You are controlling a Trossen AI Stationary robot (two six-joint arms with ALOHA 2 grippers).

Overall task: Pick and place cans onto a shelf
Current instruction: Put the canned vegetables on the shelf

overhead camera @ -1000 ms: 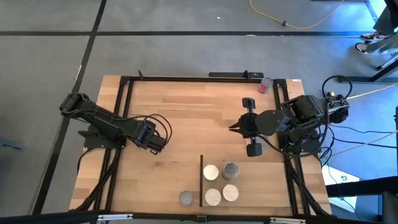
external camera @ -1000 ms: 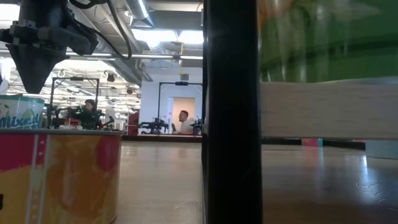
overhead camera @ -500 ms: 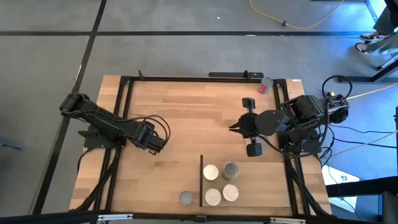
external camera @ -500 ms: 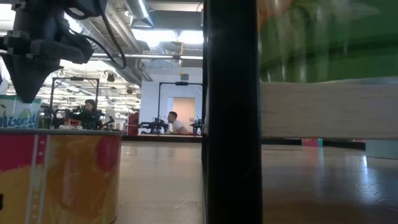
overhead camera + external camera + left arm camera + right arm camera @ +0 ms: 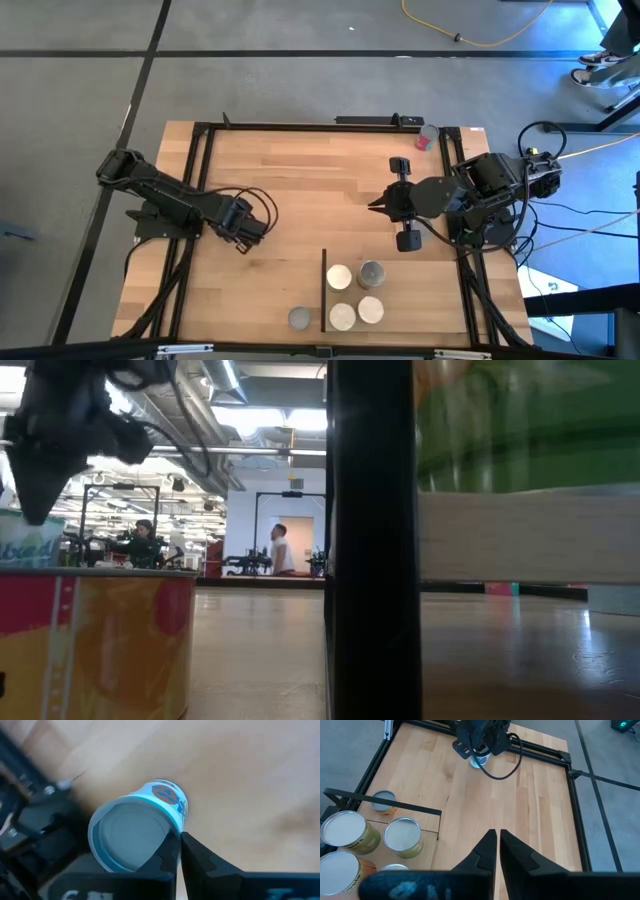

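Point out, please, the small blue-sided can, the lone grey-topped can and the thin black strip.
Small blue-sided can [image 5: 131,836]: left wrist view, its grey lid.
Lone grey-topped can [image 5: 299,318]: high view, its top.
Thin black strip [image 5: 324,290]: high view, mid-length.

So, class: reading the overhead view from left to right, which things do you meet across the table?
left gripper → lone can → shelf's black strip → four cans on the shelf → small red object by the far rail.

A yellow cable [image 5: 480,35] lies on the grey floor; a person [image 5: 281,550], seemingly standing, shows far off.
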